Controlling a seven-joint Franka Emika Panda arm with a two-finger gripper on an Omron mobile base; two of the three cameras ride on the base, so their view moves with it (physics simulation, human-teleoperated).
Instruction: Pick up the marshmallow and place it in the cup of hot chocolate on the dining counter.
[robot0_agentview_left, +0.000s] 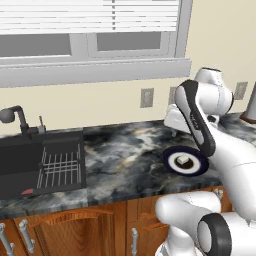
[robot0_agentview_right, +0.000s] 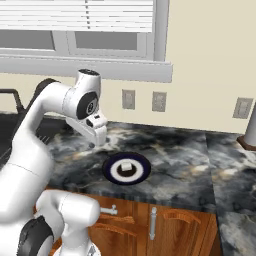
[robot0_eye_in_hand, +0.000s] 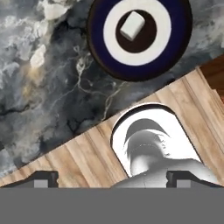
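The marshmallow (robot0_eye_in_hand: 132, 25) lies at the centre of a round dark blue and white plate (robot0_eye_in_hand: 177, 52), which sits on the marbled worktop (robot0_agentview_left: 125, 150) near its front edge, to the right of a black sink (robot0_agentview_left: 30, 160). The tool (robot0_eye_in_hand: 112, 178) hangs above the worktop's edge, near the plate, with its fingertips (robot0_eye_in_hand: 41, 178) spread wide and nothing between them.

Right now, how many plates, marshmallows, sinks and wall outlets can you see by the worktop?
Plates: 1, the blue and white plate
Marshmallows: 1, the marshmallow lying on that plate
Sinks: 1, the black sink
Wall outlets: 3, the outlets
Total: 6
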